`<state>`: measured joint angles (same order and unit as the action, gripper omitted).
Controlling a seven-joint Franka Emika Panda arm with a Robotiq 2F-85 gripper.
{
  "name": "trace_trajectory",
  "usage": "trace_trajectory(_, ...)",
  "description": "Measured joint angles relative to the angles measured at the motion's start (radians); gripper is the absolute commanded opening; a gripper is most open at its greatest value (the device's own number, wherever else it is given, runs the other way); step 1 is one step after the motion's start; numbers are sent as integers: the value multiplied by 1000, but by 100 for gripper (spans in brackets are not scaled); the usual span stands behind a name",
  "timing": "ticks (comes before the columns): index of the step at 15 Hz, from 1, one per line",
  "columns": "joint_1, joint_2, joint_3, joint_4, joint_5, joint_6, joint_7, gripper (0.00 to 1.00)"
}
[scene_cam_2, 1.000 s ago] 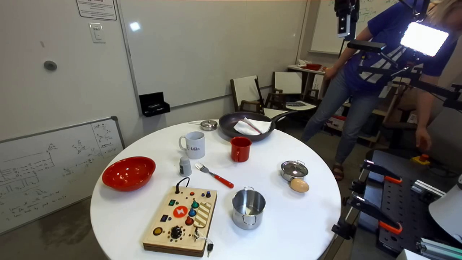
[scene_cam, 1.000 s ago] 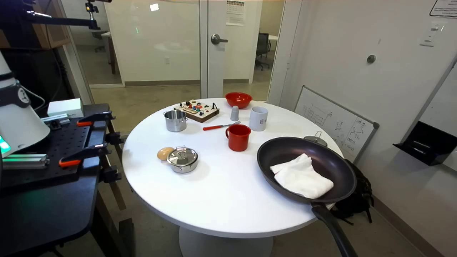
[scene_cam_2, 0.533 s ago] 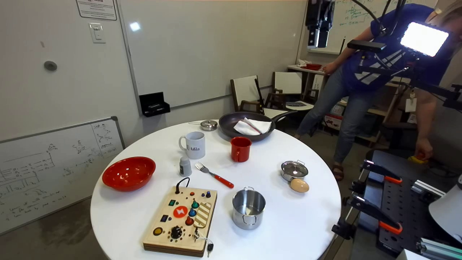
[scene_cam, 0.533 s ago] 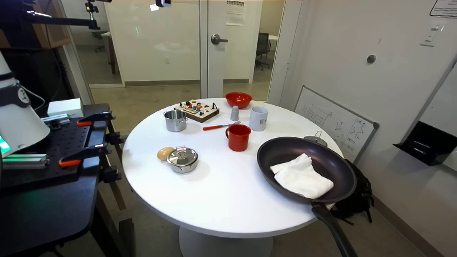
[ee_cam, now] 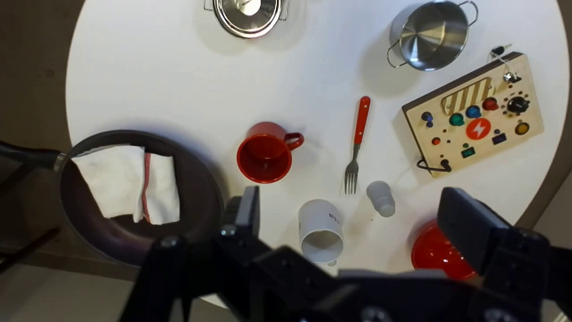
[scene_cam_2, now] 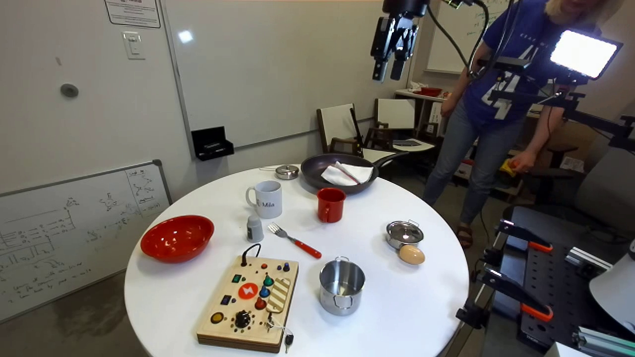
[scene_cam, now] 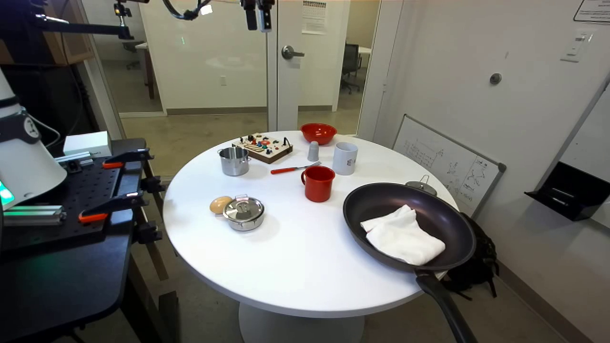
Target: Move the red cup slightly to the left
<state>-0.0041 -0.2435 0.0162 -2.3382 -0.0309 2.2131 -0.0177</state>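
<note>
The red cup [scene_cam: 319, 185] stands upright on the white round table, also seen in an exterior view [scene_cam_2: 331, 204]. In the wrist view the red cup [ee_cam: 264, 156] shows its dark red inside, with its handle pointing right. My gripper [scene_cam: 259, 27] hangs high above the table with its fingers pointing down, well apart from the cup, as an exterior view [scene_cam_2: 388, 75] also shows. In the wrist view my gripper [ee_cam: 351, 201] has its fingers wide apart with nothing held between them. The cup lies up and left of the gap, near the left finger.
Near the cup are a white mug [ee_cam: 321, 230], a grey shaker [ee_cam: 380, 198], a fork [ee_cam: 357, 134] and a black pan [ee_cam: 196, 197] with a cloth. A red bowl [scene_cam_2: 177, 238], wooden board [scene_cam_2: 250, 302], open pot [scene_cam_2: 342, 287], lidded pot [scene_cam: 244, 213] and egg [scene_cam: 219, 205] also stand there.
My gripper has moved out over the table and down, coming into view in the first exterior view. The red cup has not moved. The person behind has shifted and now holds something yellow.
</note>
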Motion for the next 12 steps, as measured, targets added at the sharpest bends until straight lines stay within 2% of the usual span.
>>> trace_trajectory(3, 0, 77, -6, 18, 15, 60, -1, 100)
trace_trajectory(6, 0, 170, -13, 61, 49, 71, -6, 100)
trace_trajectory(12, -13, 422, -17, 225, 84, 71, -11, 100)
